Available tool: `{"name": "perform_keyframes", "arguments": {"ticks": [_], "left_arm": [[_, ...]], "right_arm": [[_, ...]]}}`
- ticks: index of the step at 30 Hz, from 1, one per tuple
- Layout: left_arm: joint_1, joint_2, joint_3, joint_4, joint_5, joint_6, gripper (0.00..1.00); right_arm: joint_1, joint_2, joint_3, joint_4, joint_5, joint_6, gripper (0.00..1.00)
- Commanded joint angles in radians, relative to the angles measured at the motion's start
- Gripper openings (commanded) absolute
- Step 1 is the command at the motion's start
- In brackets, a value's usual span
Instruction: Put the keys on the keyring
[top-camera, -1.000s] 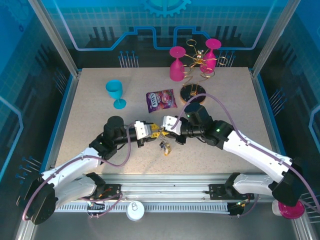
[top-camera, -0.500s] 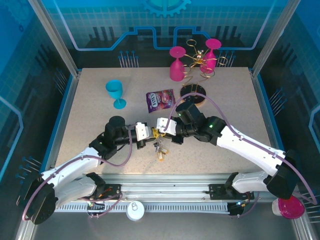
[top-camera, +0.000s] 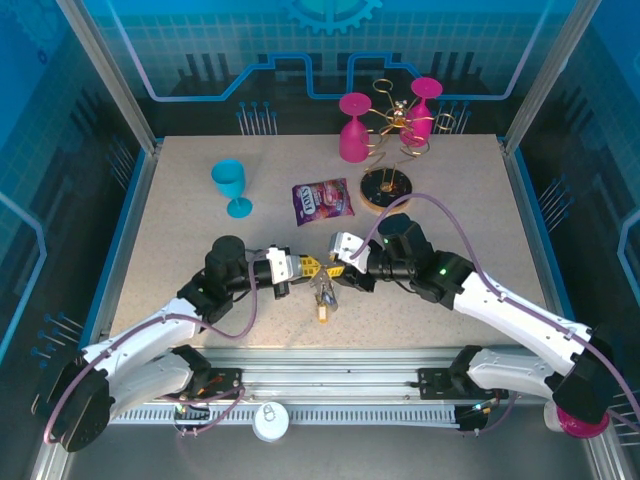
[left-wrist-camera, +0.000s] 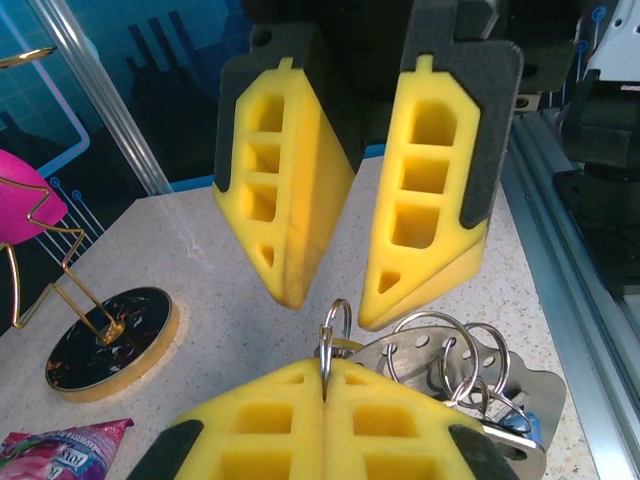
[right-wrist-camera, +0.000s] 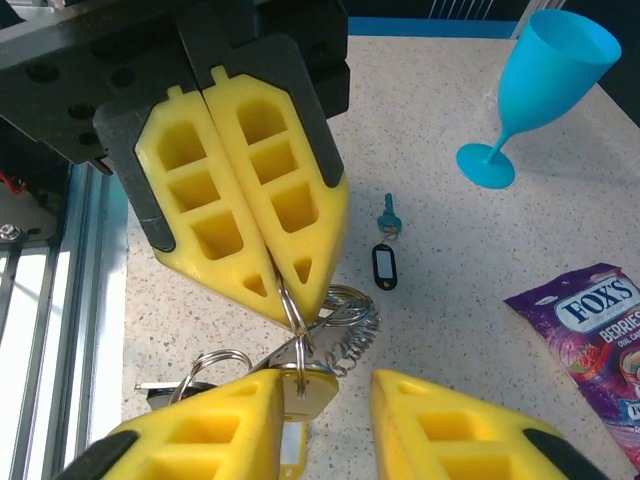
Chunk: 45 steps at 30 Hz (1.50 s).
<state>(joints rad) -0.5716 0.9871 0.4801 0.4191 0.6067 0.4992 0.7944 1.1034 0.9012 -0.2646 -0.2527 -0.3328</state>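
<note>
Two grippers meet tip to tip high over the table. The left gripper is clamped tight on the keyring, a thin grey wire loop standing up from its closed yellow pads. The right gripper faces it with pads parted, gripping nothing. A cluster of keys on small split rings sits just beside the left gripper's tips, a yellow tag among them. A lone blue key with a black tag lies on the table just past that gripper. Farther out are a purple snack packet and a turquoise goblet. Beyond these stand a round black-topped base and its gold wire rack, with pink glasses.
</note>
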Motion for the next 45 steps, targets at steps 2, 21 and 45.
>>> {"name": "perform_keyframes", "arguments": {"ticks": [2, 21, 45], "left_arm": [[-0.003, -0.022, -0.012, 0.083, 0.047, -0.011, 0.0], [-0.003, -0.025, -0.035, 0.187, 0.143, -0.073, 0.0], [0.018, 0.002, -0.058, 0.309, 0.103, -0.181, 0.0]], "right_arm": [[-0.003, 0.0, -0.001, 0.041, -0.031, 0.024, 0.21], [-0.017, 0.082, 0.036, -0.02, -0.09, 0.029, 0.0], [-0.015, -0.071, -0.207, 0.253, -0.034, 0.096, 0.51]]}}
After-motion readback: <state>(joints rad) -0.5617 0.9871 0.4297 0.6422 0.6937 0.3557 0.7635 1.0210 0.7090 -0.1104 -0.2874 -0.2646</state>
